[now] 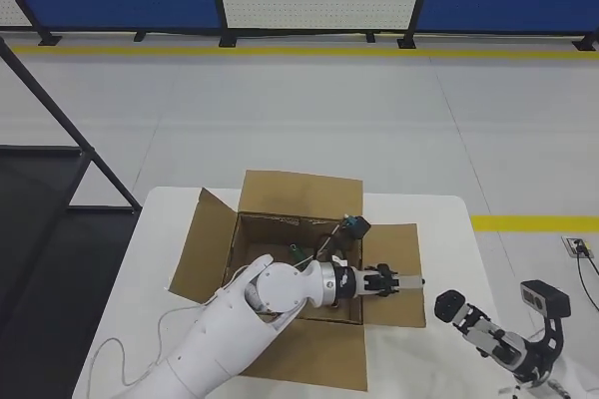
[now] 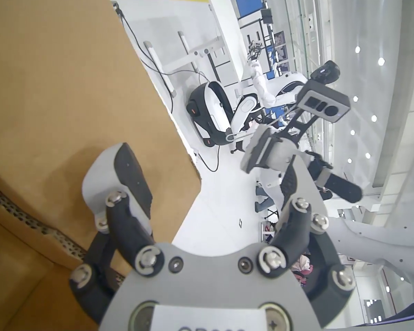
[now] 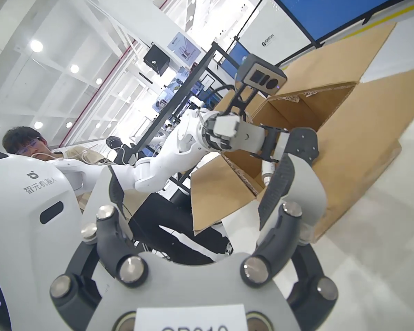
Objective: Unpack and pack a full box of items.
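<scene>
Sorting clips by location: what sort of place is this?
Probably a robot test hall or lab. There is a yellow floor line, blue partitions along the edge, and another robot standing beyond the box.

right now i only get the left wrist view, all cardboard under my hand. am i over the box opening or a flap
Observer: A flap. In the top view the left hand hangs over the flap on the right arm's side, past the opening of the box.
Operator: anything in there to grab
Observer: Yes, a green item shows near the middle of the opening.
Operator: where's the right hand over the table
Observer: The right hand is open near the edge of the table, beyond the flap's outer end and clear of the cardboard.
</scene>
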Available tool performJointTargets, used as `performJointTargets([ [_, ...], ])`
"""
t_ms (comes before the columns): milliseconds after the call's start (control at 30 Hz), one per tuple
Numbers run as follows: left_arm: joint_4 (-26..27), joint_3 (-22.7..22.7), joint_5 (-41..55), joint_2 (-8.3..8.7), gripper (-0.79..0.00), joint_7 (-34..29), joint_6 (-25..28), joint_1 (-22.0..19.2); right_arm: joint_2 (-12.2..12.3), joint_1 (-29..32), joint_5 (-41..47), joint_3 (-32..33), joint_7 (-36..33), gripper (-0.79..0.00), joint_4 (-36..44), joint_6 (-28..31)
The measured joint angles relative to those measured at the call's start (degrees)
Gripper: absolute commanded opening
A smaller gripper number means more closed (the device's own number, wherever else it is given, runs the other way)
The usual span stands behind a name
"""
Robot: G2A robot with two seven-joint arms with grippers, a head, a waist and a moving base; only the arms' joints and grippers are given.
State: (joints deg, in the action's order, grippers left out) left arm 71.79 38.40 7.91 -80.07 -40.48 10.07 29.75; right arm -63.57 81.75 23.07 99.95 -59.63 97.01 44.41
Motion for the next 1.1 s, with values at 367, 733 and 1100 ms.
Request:
performJointTargets([
  [367,5.40,6.08,-0.79,1.63,0.000,-2.58,-0.32,3.87,0.10,-7.16,-1.97,-5.65,3.15,0.000,-6.81,-2.49],
  [733,6.80,7.11,-3.41,1.96,0.000,-3.28,-0.03,6.92,0.67,-5.05,3.44,-4.44,3.42,0.000,-3.60,-0.20],
  [1100,6.17,7.99,-3.48,1.95,0.000,-4.95,1.74,8.34,1.33,-4.35,2.48,-4.45,1.61,0.000,-3.07,0.01],
])
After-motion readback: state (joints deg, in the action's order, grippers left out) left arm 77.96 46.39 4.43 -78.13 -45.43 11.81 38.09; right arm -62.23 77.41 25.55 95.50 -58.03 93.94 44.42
